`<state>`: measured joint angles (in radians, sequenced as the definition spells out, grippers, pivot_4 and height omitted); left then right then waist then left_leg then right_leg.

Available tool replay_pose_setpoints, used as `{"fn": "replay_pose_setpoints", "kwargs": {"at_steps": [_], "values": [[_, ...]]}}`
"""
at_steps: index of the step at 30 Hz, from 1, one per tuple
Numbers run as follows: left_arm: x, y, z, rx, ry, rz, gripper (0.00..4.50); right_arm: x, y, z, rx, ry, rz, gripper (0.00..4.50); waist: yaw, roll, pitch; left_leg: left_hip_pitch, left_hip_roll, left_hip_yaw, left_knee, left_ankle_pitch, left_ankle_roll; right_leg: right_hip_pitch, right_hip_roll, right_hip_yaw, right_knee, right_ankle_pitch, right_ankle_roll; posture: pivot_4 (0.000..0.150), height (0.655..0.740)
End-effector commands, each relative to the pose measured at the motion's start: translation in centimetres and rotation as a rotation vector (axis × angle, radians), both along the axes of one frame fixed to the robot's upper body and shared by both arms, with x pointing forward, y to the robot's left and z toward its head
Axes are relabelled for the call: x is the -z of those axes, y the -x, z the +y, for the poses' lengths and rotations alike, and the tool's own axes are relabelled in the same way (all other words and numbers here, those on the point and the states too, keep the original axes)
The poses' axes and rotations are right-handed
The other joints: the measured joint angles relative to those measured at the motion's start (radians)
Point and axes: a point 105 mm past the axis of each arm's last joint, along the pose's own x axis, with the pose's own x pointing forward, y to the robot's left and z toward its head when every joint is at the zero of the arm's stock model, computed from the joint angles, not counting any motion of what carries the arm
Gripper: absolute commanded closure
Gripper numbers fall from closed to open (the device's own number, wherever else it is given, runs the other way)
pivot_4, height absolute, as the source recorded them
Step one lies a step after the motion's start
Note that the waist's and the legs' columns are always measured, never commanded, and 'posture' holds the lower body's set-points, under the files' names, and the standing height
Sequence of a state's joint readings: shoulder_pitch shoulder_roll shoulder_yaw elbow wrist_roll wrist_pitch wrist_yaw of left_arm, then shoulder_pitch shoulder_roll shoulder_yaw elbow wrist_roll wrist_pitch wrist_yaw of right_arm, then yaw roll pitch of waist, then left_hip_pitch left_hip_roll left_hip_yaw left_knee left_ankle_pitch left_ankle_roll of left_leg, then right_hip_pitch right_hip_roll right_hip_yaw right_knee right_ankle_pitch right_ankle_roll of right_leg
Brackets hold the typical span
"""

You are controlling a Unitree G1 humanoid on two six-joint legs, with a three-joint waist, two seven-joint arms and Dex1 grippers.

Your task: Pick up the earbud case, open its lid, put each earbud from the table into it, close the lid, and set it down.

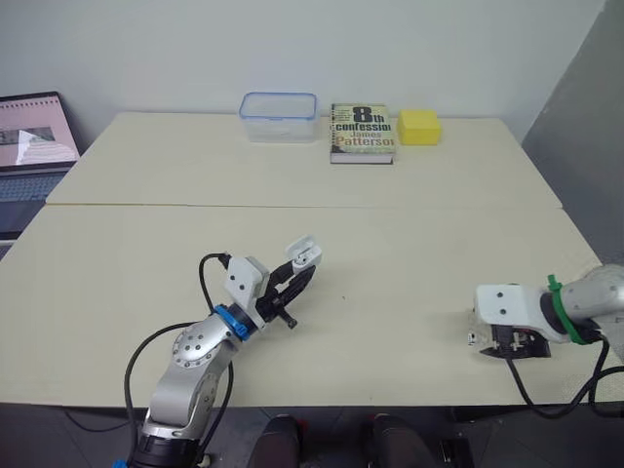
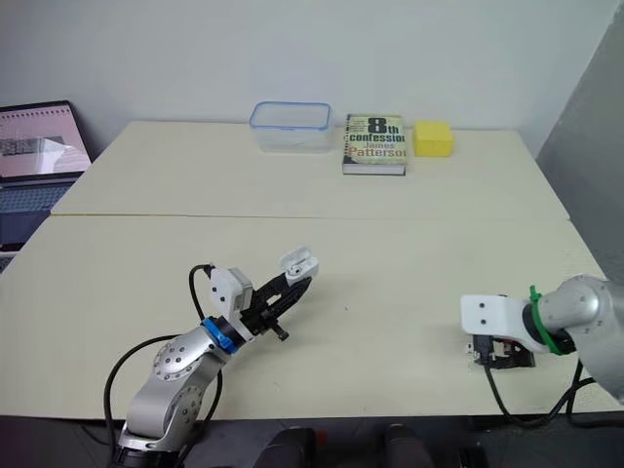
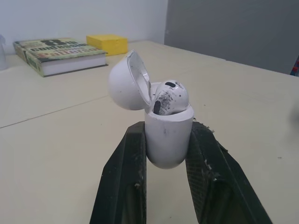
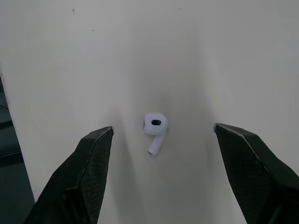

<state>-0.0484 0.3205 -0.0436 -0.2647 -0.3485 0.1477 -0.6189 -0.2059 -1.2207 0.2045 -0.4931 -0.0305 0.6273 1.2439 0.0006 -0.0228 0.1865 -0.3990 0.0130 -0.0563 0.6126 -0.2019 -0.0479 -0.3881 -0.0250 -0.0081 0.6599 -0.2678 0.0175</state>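
Note:
My left gripper (image 1: pixel 298 273) is shut on the white earbud case (image 3: pixel 167 137), holding its body between both black fingers (image 3: pixel 122 172) just above the table's front middle. The lid (image 3: pixel 124 80) stands open, tipped back. One white earbud (image 3: pixel 171 96) sits in the case, its head sticking out of the top. The second earbud (image 4: pixel 154 126) lies loose on the table near the front right edge. My right gripper (image 4: pixel 163 130) hangs open straight over it, one finger on each side, not touching it. In the left eye view the right gripper (image 1: pixel 509 346) points down at the table.
At the table's far edge stand a clear plastic container (image 1: pixel 279 116), a book (image 1: pixel 362 132) and a yellow block (image 1: pixel 418 126). A laptop (image 1: pixel 34 146) sits off the far left. The table's front edge runs close to the right gripper.

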Motion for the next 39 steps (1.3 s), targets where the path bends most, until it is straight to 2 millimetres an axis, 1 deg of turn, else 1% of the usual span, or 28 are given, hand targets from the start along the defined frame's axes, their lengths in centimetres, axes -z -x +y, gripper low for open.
{"fn": "replay_pose_setpoints", "kwargs": {"at_steps": [1,5,10,13,20,21,23,26,28,30,31,33,34,35,39], "values": [[-0.9,0.2,-0.4,0.013,0.006,-0.039,3.73,0.5,-0.7,-0.2,0.032,0.013,0.003,0.91,-0.001,0.000,0.000,0.000,0.000,0.000,0.000,0.000,0.000,0.000,0.000,0.000,0.000,0.000,0.000,0.150,0.7400],[-0.8,0.3,-0.3,0.003,0.007,-0.035,3.73,1.3,-1.5,-0.8,0.061,0.020,0.014,0.91,-0.001,0.000,0.000,0.000,0.000,0.001,0.000,0.000,0.000,0.000,0.000,0.000,0.000,0.000,0.000,0.150,0.7400],[-0.5,0.5,-0.3,-0.005,0.007,-0.029,3.73,2.0,-1.8,-1.0,0.070,0.021,0.030,0.91,-0.002,0.000,0.000,0.001,0.000,0.000,0.000,0.000,0.000,0.000,0.000,0.000,0.000,0.000,0.000,0.150,0.7400],[-0.5,0.6,-0.2,-0.007,0.006,-0.027,3.73,2.1,-2.0,-1.1,0.076,0.020,0.029,1.50,-0.002,-0.001,-0.001,0.001,0.000,0.000,0.000,0.000,0.000,0.001,0.000,0.000,0.000,0.000,0.000,0.150,0.7400],[-0.4,0.6,-0.2,-0.008,0.002,-0.027,3.73,2.5,-1.6,-0.4,0.066,0.000,0.058,3.92,-0.003,-0.005,-0.003,0.002,0.000,0.000,0.001,0.000,0.000,0.002,0.000,0.000,0.000,0.000,0.001,0.150,0.7400],[-0.4,0.6,-0.2,-0.007,0.001,-0.027,3.73,2.6,-1.5,-0.4,0.065,0.000,0.061,4.10,-0.003,-0.005,-0.003,0.002,0.000,0.000,0.001,0.000,0.000,0.002,0.000,0.000,0.000,0.000,0.001,0.150,0.7400],[-0.4,0.6,-0.2,-0.007,0.000,-0.027,3.73,2.6,-1.5,-0.4,0.063,0.000,0.061,4.10,-0.003,-0.005,-0.003,0.002,0.000,0.000,0.001,0.000,0.000,0.002,0.000,0.000,0.000,0.000,0.001,0.150,0.7400],[-0.5,0.6,-0.1,-0.007,-0.002,-0.027,3.73,2.0,-1.8,-0.1,0.051,-0.020,0.031,4.10,-0.003,-0.005,-0.003,0.002,0.000,0.000,0.001,0.000,0.000,0.002,0.000,0.000,0.000,0.000,0.001,0.150,0.7400],[-0.5,0.6,-0.1,-0.002,-0.002,-0.027,3.73,0.7,-2.3,1.0,0.006,-0.091,-0.008,4.10,-0.003,-0.005,-0.003,0.002,0.000,0.000,0.001,0.000,0.000,0.002,0.000,0.000,0.000,0.000,0.001,0.150,0.7400],[-0.6,0.5,-0.1,0.008,0.000,-0.029,3.73,-1.1,-2.1,3.2,-0.082,-0.239,-0.034,4.10,-0.004,-0.005,-0.003,0.002,0.000,0.001,0.001,0.000,0.000,0.001,0.000,0.001,0.001,0.000,0.001,0.150,0.7400],[-0.6,0.5,-0.2,0.011,0.001,-0.029,3.73,-1.7,-2.0,3.9,-0.108,-0.290,-0.042,4.10,-0.004,-0.005,-0.003,0.001,0.000,0.001,0.001,0.000,0.000,0.001,0.000,0.001,0.001,0.000,0.001,0.150,0.7400],[-0.8,0.5,-0.2,0.021,0.006,-0.035,3.73,-3.6,-2.2,6.1,-0.147,-0.461,-0.091,4.10,-0.003,-0.005,-0.003,0.000,0.000,0.000,0.001,0.000,0.000,0.000,0.001,0.000,0.001,0.000,0.001,0.150,0.7400],[-0.8,0.4,-0.3,0.024,0.008,-0.038,3.73,-4.2,-2.2,6.9,-0.164,-0.522,-0.106,4.10,-0.003,-0.004,-0.003,0.000,0.001,0.000,0.001,0.000,0.000,0.000,0.001,0.000,0.001,0.000,0.001,0.150,0.7400],[-1.0,0.4,-0.4,0.034,0.013,-0.042,3.73,-5.3,-2.3,8.3,-0.197,-0.613,-0.139,4.10,-0.002,-0.005,-0.003,0.000,0.000,0.000,0.001,0.000,0.000,0.000,0.001,0.000,0.001,0.000,0.001,0.150,0.7400],[-1.4,0.3,-1.1,0.076,0.031,-0.042,3.73,-8.3,-2.6,12.3,-0.259,-0.913,-0.261,4.10,-0.003,-0.005,-0.003,0.000,0.001,-0.001,0.001,0.000,0.000,0.001,0.001,-0.001,0.001,0.000,0.001,0.150,0.7400]]}}
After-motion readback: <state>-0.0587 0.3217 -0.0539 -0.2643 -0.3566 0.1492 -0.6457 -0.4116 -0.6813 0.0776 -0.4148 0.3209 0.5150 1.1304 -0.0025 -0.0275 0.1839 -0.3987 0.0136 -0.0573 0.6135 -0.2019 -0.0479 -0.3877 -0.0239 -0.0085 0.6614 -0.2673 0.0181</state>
